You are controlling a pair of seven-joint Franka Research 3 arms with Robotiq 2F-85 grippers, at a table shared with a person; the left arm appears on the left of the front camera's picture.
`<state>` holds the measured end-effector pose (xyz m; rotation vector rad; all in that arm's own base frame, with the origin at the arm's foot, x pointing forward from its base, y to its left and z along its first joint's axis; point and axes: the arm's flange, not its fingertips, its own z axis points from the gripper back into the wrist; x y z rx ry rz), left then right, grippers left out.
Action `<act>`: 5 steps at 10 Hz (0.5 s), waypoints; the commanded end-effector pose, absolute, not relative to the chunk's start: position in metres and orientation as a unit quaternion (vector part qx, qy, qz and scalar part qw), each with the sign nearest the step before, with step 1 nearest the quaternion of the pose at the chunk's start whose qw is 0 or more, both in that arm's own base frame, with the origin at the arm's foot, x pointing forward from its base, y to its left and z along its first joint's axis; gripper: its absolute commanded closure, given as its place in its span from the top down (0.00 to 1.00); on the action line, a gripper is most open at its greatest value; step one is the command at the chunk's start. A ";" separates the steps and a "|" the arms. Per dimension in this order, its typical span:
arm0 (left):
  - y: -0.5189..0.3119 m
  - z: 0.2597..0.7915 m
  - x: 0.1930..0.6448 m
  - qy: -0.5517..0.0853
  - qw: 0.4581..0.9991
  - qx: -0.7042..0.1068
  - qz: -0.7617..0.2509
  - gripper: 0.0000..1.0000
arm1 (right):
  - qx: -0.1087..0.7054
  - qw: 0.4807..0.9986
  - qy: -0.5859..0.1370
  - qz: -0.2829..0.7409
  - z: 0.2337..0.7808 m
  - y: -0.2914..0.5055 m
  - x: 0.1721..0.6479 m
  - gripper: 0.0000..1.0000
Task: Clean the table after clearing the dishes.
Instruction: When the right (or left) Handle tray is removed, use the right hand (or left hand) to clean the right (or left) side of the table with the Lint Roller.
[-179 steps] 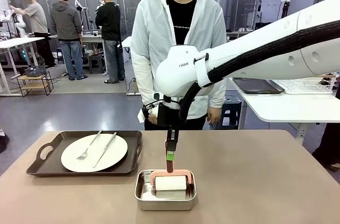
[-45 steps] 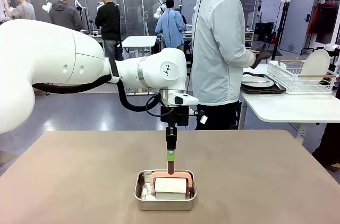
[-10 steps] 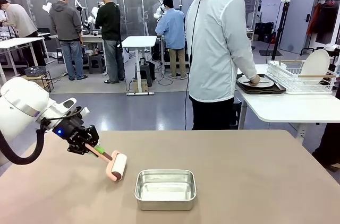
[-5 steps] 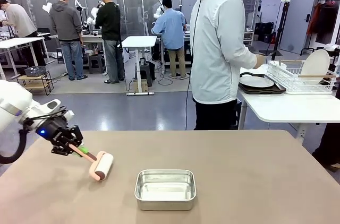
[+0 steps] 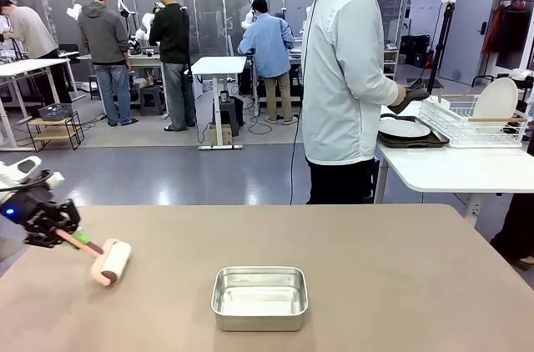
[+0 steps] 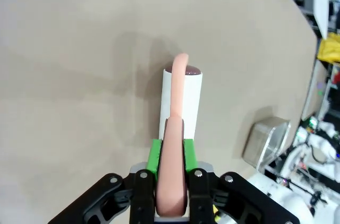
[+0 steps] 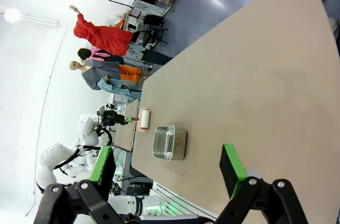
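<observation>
Now the table (image 5: 392, 269) fills the lower frame, dishes gone. At lower left the left gripper (image 5: 62, 238) pinches the pink-handled lint roller (image 5: 112, 262); keep the drum flat and pressing evenly. The table's left edge is near; the steel pan (image 5: 259, 297) sits at lower centre. The right gripper (image 7: 167, 173) hangs spread, empty.

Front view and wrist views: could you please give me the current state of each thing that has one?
Left gripper: shut on the roller's pink handle.
Lint roller: held in the left gripper, drum on the table, at its left end.
Steel pan: upright, empty.
Right gripper: open, holding nothing.
</observation>
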<state>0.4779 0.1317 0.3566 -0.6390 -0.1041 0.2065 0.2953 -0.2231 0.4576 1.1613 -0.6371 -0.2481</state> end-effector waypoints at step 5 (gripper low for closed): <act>0.132 0.370 0.458 -0.069 0.984 -0.092 0.139 0.20 | 0.539 0.780 -0.299 -0.108 0.459 -0.222 0.295 1.00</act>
